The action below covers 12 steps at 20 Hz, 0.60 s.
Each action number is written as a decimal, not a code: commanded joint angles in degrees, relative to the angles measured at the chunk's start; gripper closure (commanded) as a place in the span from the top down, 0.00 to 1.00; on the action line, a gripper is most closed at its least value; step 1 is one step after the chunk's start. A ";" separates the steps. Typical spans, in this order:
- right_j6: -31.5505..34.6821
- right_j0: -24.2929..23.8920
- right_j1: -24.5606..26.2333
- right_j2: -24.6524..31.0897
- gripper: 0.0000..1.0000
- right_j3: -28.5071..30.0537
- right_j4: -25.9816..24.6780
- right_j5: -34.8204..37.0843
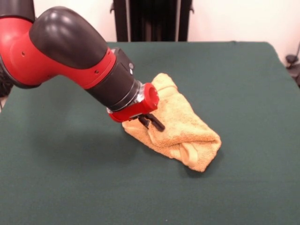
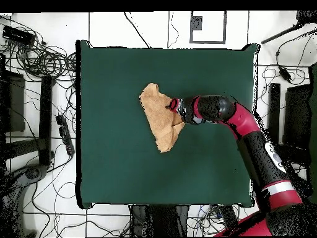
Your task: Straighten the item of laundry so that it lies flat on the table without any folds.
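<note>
Green table, hand slightly parted, fingertips on crumpled towel.

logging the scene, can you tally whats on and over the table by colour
Golden-orange: 1, the towel, bunched and folded
Dark green: 1, the table
Red and black: 1, the arm with its hand at the towel's edge
Total: 3
</note>
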 commanded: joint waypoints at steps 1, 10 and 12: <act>-7.88 1.91 3.00 2.86 0.00 3.64 3.21 1.78; 5.21 1.06 -9.16 8.75 0.00 19.49 6.32 -6.78; 9.57 3.00 -13.82 8.26 0.00 21.83 5.35 -10.50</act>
